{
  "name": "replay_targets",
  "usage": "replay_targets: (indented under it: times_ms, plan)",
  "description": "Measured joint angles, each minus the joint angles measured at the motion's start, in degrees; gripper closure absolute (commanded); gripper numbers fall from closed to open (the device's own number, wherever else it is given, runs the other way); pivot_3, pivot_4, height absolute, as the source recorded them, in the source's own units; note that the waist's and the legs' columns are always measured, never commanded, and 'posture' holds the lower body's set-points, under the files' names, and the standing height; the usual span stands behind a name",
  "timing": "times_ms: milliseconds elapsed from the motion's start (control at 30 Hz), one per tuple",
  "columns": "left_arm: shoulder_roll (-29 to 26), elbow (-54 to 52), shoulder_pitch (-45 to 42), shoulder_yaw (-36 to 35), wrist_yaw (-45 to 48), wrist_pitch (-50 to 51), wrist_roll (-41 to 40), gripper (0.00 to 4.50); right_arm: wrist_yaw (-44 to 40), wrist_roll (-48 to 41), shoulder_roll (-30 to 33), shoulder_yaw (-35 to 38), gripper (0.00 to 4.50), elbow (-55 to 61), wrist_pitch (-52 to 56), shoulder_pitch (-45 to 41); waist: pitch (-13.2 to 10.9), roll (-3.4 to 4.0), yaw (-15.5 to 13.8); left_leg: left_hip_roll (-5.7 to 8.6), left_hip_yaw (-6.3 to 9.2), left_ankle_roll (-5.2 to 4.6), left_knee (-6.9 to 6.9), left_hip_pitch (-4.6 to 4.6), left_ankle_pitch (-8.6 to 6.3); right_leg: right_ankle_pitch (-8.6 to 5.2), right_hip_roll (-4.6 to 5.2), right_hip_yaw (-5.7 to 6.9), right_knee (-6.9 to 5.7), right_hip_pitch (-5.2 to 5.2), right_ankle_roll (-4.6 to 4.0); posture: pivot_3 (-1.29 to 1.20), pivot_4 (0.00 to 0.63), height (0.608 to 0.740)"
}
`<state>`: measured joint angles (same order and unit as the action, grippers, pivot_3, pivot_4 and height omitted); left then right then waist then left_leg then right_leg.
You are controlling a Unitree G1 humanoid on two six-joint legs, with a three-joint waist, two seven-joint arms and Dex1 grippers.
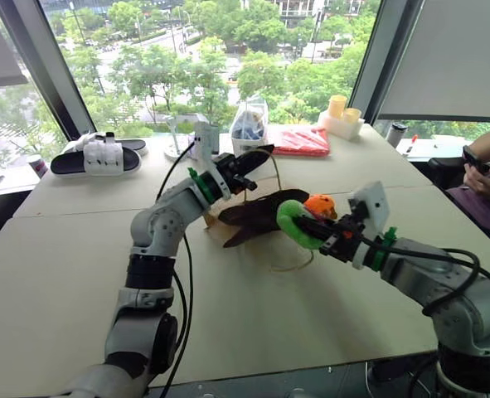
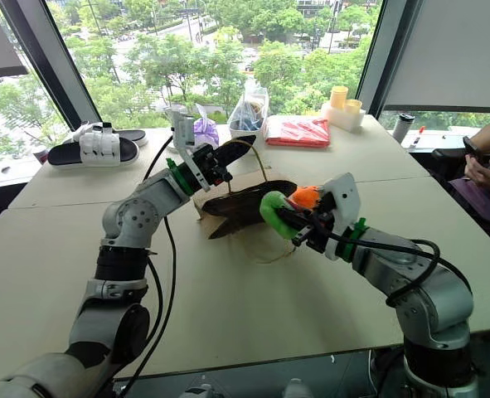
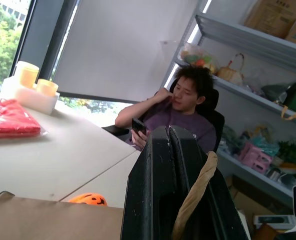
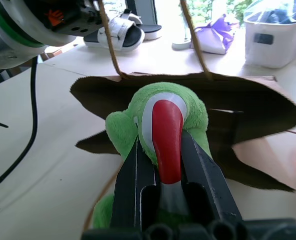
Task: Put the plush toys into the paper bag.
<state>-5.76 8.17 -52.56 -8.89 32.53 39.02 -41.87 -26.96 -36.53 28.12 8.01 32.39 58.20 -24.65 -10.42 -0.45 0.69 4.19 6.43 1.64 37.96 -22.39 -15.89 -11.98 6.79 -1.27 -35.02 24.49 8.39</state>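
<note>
Nearest the robot, the right gripper (image 1: 311, 225) had its jaws clamped on the green plush toy (image 4: 160, 117), pinching the white-and-red mouth between the two black fingers (image 4: 132, 182). It held the toy off the table (image 1: 253, 332), right at the dark open mouth of the paper bag (image 1: 257, 214). The orange plush toy (image 1: 320, 205) sat just beyond the green one, beside the bag and clear of the green toy.

The bag lay on its side on the table, its opening facing the right gripper. The left gripper (image 1: 259, 164) was raised over the bag's far edge, jaws closed together on one thin tan handle (image 3: 195, 195) and lifting it, which kept the mouth gaping.

Farther back on the table stood a clear plastic bag of blue items (image 1: 249, 126), a red packet (image 1: 299, 140) and a pair of black-and-white sandals (image 1: 99, 155). A person (image 3: 180, 115) sat at the table's far right, holding a phone (image 3: 138, 125).
</note>
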Motion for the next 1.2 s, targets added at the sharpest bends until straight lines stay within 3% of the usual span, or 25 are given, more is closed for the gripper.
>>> replay_targets:
  times_ms: [267,467,567,767,967,1200]
  plan:
    - [2.18,-6.28,1.74,-0.87,-3.89,3.04,-3.37,4.50,2.58,12.51,-4.84,-15.63,4.48,-19.20,-7.50,-11.01,0.00,0.01,0.15,0.00,-0.02,0.05,0.00,0.00,0.03,0.00,0.00,-0.03,-0.05,0.06,0.00,0.00,0.150,0.740]
    - [2.40,-7.63,2.26,-1.30,-6.17,4.47,-5.74,4.50,3.12,18.99,-8.87,-20.63,4.48,-30.03,-11.66,-16.79,0.00,0.01,-0.05,0.03,0.00,0.37,-0.01,-0.03,0.21,0.00,0.01,-0.03,-0.03,0.07,-0.01,0.00,0.150,0.740]
    - [2.35,-7.93,2.26,-1.51,-7.17,4.47,-6.27,4.50,3.01,20.80,-9.35,-21.31,3.19,-31.59,-12.71,-16.85,0.00,0.01,0.02,0.03,0.00,0.37,-0.02,-0.03,0.20,0.00,0.01,-0.02,-0.03,0.07,-0.01,0.00,0.150,0.740]
    - [1.62,-7.59,2.29,-1.59,-7.82,4.27,-6.24,4.50,1.93,23.31,-9.23,-21.55,0.13,-30.93,-14.19,-16.57,0.00,0.01,0.16,0.03,-0.01,0.36,-0.03,-0.03,0.20,0.00,0.00,-0.02,-0.03,0.08,-0.01,0.00,0.150,0.740]
    - [-0.04,-3.98,2.29,-2.00,-7.09,2.66,-5.12,4.50,-4.48,16.95,-3.78,-15.58,0.13,-15.88,-13.08,-9.95,0.00,0.00,-0.09,0.05,0.01,0.29,-0.03,-0.07,0.16,0.00,0.01,-0.01,0.03,0.06,0.00,0.00,0.150,0.740]
    - [-0.70,-3.12,2.31,-1.97,-5.58,1.88,-4.84,4.50,-6.86,-6.62,0.24,7.24,0.13,-2.57,-0.09,-4.28,0.00,0.00,-0.11,0.02,0.02,-0.01,-0.03,-0.06,0.00,0.00,0.01,-0.02,0.04,0.06,-0.01,0.00,0.150,0.740]
